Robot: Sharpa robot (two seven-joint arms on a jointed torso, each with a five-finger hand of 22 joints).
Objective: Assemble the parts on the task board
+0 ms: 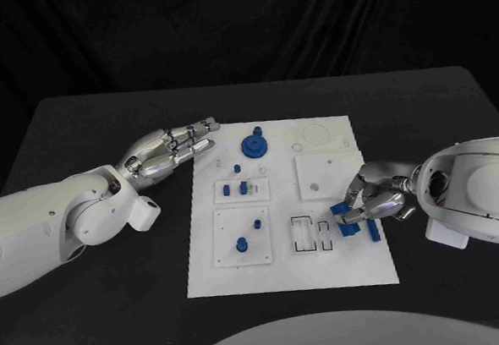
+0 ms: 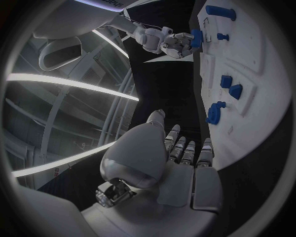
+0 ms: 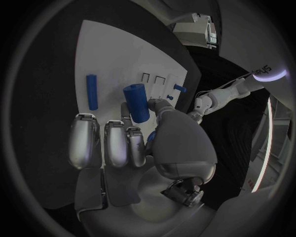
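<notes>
Blue cylinder part pinched in right hand, above task board

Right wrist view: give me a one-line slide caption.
Right hand holds a blue cylinder above the white task board, with a slimmer blue rod lying on the board nearby.

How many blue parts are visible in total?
9: a gear with a small part behind it at the far edge, a peg below it, a pair mid-left, two near-left, a part in the right hand, a cylinder beside it. The hand may hide more.
</notes>
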